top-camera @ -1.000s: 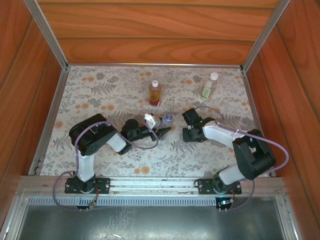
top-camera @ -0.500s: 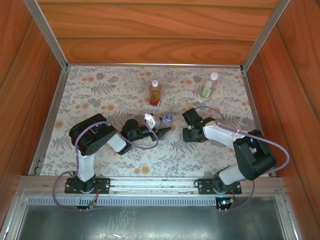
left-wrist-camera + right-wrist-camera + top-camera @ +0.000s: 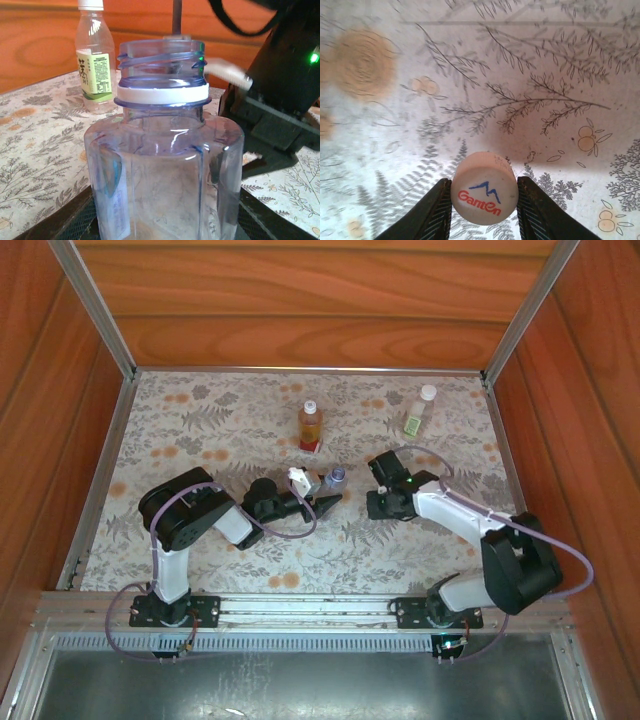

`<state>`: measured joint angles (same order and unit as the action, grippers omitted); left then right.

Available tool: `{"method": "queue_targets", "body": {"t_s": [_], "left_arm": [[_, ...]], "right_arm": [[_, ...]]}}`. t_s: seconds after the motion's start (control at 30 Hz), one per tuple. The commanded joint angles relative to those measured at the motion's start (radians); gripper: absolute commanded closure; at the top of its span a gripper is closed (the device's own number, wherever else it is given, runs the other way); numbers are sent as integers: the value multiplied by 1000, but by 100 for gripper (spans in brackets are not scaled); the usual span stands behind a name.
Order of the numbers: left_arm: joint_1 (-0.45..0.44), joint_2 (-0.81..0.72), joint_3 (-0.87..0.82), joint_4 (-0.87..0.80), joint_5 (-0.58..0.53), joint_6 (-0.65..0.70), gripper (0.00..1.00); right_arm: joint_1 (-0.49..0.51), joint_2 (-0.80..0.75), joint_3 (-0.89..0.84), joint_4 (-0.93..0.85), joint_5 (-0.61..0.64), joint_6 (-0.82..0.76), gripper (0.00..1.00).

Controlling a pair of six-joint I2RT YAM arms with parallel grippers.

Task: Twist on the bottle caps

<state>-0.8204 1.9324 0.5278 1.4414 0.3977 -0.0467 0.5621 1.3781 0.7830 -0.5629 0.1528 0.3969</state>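
Gripping a white cap (image 3: 483,188) between its fingers, the right gripper (image 3: 483,196) appears at lower centre of its wrist view, above the floral table (image 3: 560,65). Left gripper (image 3: 165,227) clamps the uncapped blue bottle (image 3: 165,165), mid-frame overhead. Amber bottle (image 3: 310,426) and green-label bottle (image 3: 418,412) stand upright, upper centre and upper right.

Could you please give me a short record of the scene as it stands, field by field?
Left gripper: shut on the bluish bottle, upright, neck threads bare, uncapped
Right gripper: shut on the white cap
Green-label bottle: capped, standing far right
Amber bottle: capped, standing far centre
Surface: floral cloth
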Motion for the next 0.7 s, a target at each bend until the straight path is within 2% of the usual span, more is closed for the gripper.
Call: {"method": "queue_targets", "body": {"t_s": [0.0,0.4,0.67], "left_arm": [[-15,32,-5,-25,14,-9,43],[-15,34,-5,-24,23,2,43],[-14,45,4,-24,24,6,43]], "right_arm": [[0,-53,51,-105,-46,-36,63],[2,-120,285,-328,-152,-146,63],[2,-111,427,-357,-227,-198,63]]}}
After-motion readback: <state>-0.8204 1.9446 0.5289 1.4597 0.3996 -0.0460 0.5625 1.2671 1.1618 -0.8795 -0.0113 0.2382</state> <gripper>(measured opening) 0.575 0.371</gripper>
